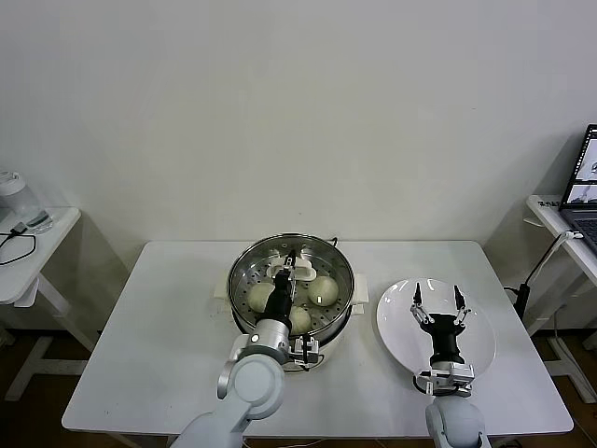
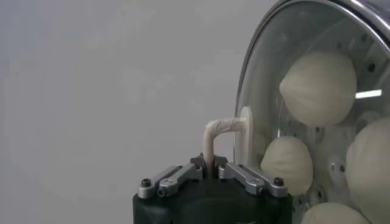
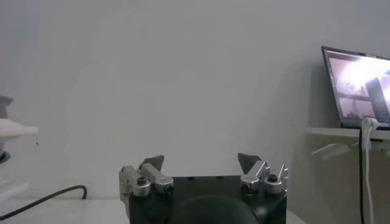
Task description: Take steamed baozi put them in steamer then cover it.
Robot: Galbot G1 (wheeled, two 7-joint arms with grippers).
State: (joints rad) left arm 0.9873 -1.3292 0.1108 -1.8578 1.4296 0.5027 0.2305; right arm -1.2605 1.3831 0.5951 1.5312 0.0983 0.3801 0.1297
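Four steamed baozi [image 1: 323, 289] sit inside the steamer [image 1: 244, 264]; left claw [image 2: 211, 168] clamps the cover [image 2: 262, 115] handle, seating it; right claw [image 1: 437, 300], wide open, empty, at three o'clock.

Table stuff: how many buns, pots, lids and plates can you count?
Buns: 4
Steamer pot: 1
Glass lid: 1
White plate: 1
Total: 7
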